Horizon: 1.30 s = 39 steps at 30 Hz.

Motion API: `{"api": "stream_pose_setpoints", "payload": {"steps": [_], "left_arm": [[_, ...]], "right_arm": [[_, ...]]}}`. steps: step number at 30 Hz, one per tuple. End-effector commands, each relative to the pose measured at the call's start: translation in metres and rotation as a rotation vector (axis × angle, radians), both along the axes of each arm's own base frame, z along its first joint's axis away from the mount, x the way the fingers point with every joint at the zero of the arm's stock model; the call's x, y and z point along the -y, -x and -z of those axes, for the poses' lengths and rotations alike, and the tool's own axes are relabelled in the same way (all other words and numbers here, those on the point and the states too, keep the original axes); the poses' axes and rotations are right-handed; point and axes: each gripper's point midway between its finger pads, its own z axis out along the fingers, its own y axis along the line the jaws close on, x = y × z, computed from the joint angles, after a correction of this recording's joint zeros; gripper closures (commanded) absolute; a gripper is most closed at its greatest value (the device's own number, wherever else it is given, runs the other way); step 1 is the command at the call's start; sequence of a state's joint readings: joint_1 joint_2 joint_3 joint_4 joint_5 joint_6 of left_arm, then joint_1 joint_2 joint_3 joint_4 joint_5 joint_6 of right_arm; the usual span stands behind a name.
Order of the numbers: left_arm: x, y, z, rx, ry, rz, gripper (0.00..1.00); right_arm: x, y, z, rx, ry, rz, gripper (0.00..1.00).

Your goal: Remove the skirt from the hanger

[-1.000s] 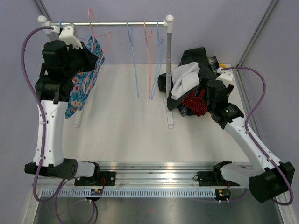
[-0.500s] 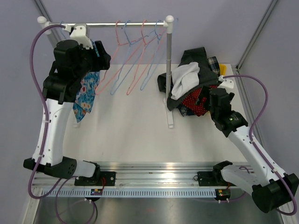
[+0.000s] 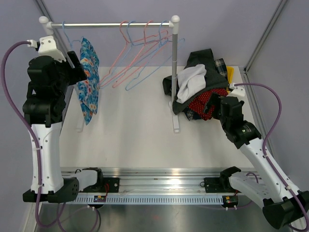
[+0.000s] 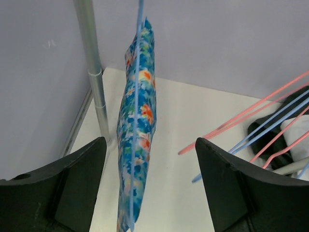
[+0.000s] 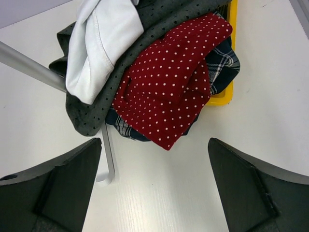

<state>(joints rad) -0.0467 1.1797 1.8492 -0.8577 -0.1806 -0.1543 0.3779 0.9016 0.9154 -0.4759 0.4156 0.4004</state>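
Item: skirt (image 3: 88,79), floral, on 1 blue hanger (image 4: 139,29) at the left end of the rail (image 3: 111,24).
Long axis: vertical, edge-on to the left wrist view.
Left gripper (image 4: 149,193): open wide and empty. The skirt lies straight ahead, centred between the jaws, not touching.
Right gripper (image 5: 154,188): open and empty, above the clothes pile (image 3: 200,89), well apart from the skirt.
Nearer arm: left.
Edges: post (image 4: 91,63) just beside the skirt's left; empty hangers (image 3: 140,58) slant away on its right.
Open room: bare table below and toward the arms.
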Motion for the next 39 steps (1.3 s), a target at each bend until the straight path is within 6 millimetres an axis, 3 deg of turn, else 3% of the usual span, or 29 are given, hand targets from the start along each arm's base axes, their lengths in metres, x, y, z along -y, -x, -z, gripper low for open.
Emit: {"api": "stream_pose_setpoints", "payload": {"steps": [1,3,4,6,9,10,12,13,17,20,21,23,24,25,26,27,28,29,30,31,32,33,34,35,36,37,38,39], "left_arm": [[-0.011,-0.020,0.022,-0.033,0.016,-0.038,0.22],[-0.010,-0.029,0.030,-0.040,0.026,-0.036,0.22],[-0.021,-0.033,0.039,-0.057,0.030,-0.069,0.23],[-0.025,-0.040,0.043,-0.055,0.046,-0.076,0.24],[-0.028,-0.056,0.052,-0.074,0.078,-0.060,0.39],[-0.028,-0.060,0.054,-0.078,0.083,-0.056,0.57],[-0.025,-0.069,0.050,-0.077,0.097,-0.039,0.77],[-0.024,-0.071,0.049,-0.074,0.098,-0.031,1.00],[-0.020,-0.065,0.022,-0.010,0.103,-0.013,1.00],[-0.015,-0.048,-0.003,0.044,0.105,0.004,1.00],[-0.014,-0.038,-0.020,0.084,0.102,0.010,1.00],[-0.012,-0.025,-0.032,0.104,0.096,0.011,1.00],[-0.011,-0.018,-0.039,0.118,0.096,0.015,1.00],[-0.010,-0.010,-0.051,0.147,0.097,0.016,1.00],[-0.008,-0.004,-0.054,0.150,0.099,0.021,1.00],[-0.006,0.001,-0.058,0.161,0.102,0.033,1.00],[-0.004,0.010,-0.067,0.184,0.107,0.040,1.00],[-0.003,0.014,-0.068,0.186,0.110,0.041,1.00],[0.003,0.018,-0.071,0.192,0.113,0.070,1.00],[0.004,0.022,-0.074,0.201,0.118,0.077,1.00],[0.008,0.025,-0.074,0.200,0.121,0.095,1.00],[0.009,0.027,-0.075,0.201,0.123,0.103,1.00],[0.011,0.028,-0.073,0.195,0.127,0.109,1.00],[0.013,0.033,-0.074,0.199,0.131,0.116,1.00],[0.016,0.035,-0.075,0.203,0.133,0.133,1.00],[0.018,0.038,-0.076,0.211,0.136,0.145,1.00],[0.025,0.044,-0.077,0.224,0.140,0.180,1.00],[0.027,0.046,-0.077,0.231,0.145,0.189,1.00]], "right_arm": [[-0.003,0.004,-0.005,0.011,-0.008,-0.024,0.01],[-0.001,0.006,-0.004,0.010,-0.002,-0.022,0.01],[-0.002,0.006,-0.004,0.010,0.000,-0.024,0.01],[-0.003,0.006,-0.003,0.006,-0.004,-0.029,0.01],[-0.004,0.005,-0.001,0.003,-0.003,-0.031,0.00],[-0.002,0.004,-0.001,0.004,-0.001,-0.025,0.00],[-0.003,0.004,0.000,0.002,0.000,-0.026,0.01],[-0.003,0.003,0.001,0.001,0.000,-0.026,0.01],[-0.003,0.003,-0.003,0.016,0.005,-0.031,0.01],[-0.011,0.004,-0.027,0.086,-0.012,-0.093,0.01],[-0.020,0.006,-0.041,0.122,-0.036,-0.144,0.00],[-0.024,0.007,-0.069,0.189,-0.071,-0.164,0.01],[-0.030,0.009,-0.098,0.241,-0.100,-0.198,0.00],[-0.039,0.006,-0.108,0.248,-0.111,-0.233,0.01],[-0.049,0.006,-0.120,0.265,-0.119,-0.277,0.00],[-0.062,0.009,-0.148,0.313,-0.134,-0.339,0.01],[-0.076,0.003,-0.153,0.312,-0.125,-0.376,0.01],[-0.109,0.015,-0.163,0.330,-0.096,-0.491,0.01],[-0.116,0.017,-0.190,0.386,-0.070,-0.479,0.01],[-0.146,0.014,-0.183,0.353,-0.022,-0.535,0.01],[-0.172,0.033,-0.210,0.408,0.004,-0.595,0.01],[-0.192,0.040,-0.216,0.411,0.011,-0.639,0.00],[-0.222,0.037,-0.201,0.366,0.049,-0.682,0.01],[-0.248,0.060,-0.220,0.400,0.019,-0.755,0.00],[-0.263,0.065,-0.222,0.402,0.024,-0.768,0.01],[-0.291,0.065,-0.209,0.379,0.043,-0.798,0.00],[-0.306,0.075,-0.223,0.405,0.025,-0.817,0.00],[-0.341,0.089,-0.208,0.384,0.048,-0.878,0.00]]}}
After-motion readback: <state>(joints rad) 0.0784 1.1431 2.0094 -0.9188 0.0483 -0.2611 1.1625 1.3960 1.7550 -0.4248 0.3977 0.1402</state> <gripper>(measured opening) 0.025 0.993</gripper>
